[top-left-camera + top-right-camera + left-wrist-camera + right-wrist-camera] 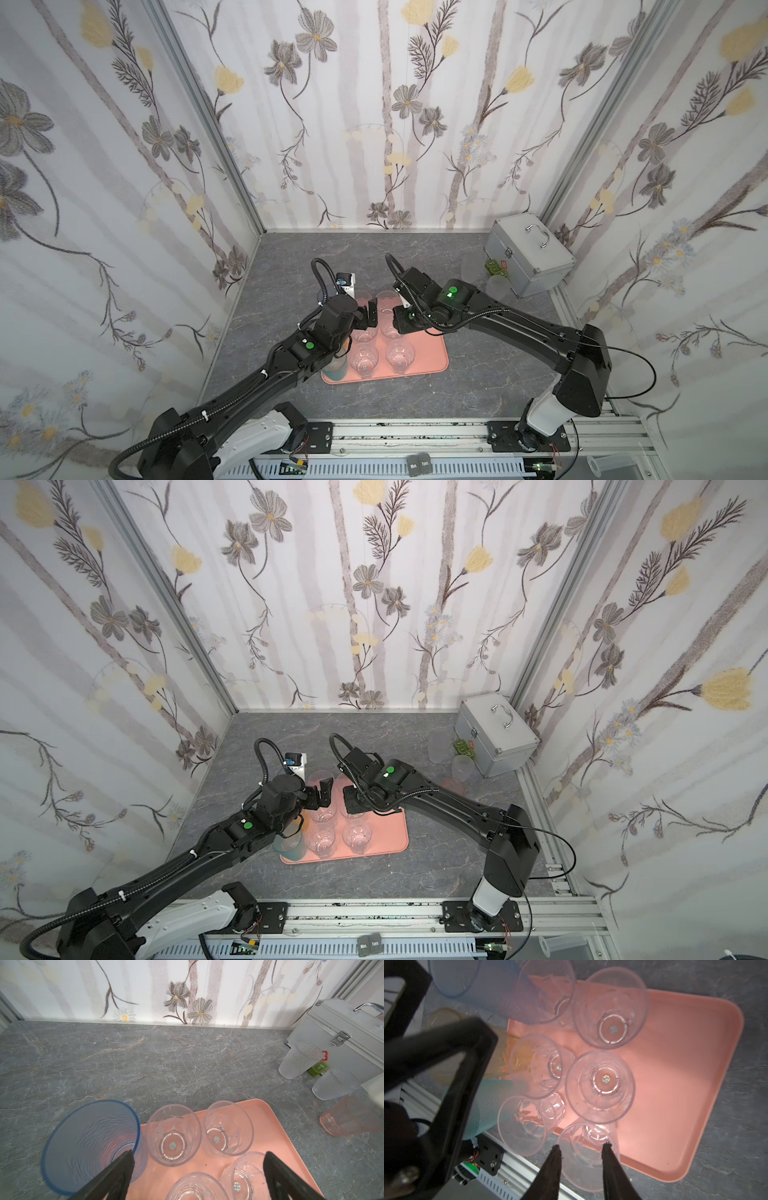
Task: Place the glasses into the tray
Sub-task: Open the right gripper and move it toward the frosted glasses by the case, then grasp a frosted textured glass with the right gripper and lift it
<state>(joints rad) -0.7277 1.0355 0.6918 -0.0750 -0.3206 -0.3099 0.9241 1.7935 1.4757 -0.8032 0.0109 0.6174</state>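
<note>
The salmon-pink tray (432, 353) lies mid-table and holds several clear glasses (600, 1084) in rows. Blue (91, 1142), amber (446, 1043) and teal (334, 370) glasses stand along its left side. My left gripper (199, 1161) hangs wide open above the clear glasses, holding nothing. My right gripper (582, 1149) faces it over the tray (675, 1084). Its jaws stand apart over the mouth of a clear glass (589, 1167), pinching nothing. Two frosted glasses (299, 1059) (334, 1083) and an orange-pink one (349, 1116) stand on the table right of the tray.
A silver metal case (530, 253) with a handle stands in the back right corner. A small green object (318, 1068) sits at its foot by the frosted glasses. Patterned walls close three sides, and a metal rail (415, 432) runs along the front.
</note>
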